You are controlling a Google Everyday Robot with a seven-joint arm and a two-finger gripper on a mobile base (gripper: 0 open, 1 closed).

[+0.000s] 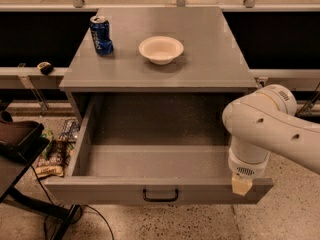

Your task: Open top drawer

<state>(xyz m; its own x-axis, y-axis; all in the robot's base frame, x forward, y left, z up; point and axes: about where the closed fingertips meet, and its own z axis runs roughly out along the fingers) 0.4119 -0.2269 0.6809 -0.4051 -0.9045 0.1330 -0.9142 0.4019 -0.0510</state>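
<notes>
Gripper (242, 185): hangs at the end of the white arm (267, 129), pointing down at the right end of the drawer's front rim. It is clamped on that rim.
Contact: the tip sits at the rim, well to the right of the handle (160, 195). It touches.
Step in hand: by my judgement the pull is all but finished, since the drawer stands far out.
Next move: calls for drawing the arm up and away without nudging the front panel back in.
Top drawer (100, 190): projects from under the cabinet top (215, 59) toward the near side. It has a wide grey front, a black bar handle at centre, and a deep grey interior open to view.
Cabinet top: a white bowl (160, 49) near the middle, a blue can (101, 35) at the left.
</notes>
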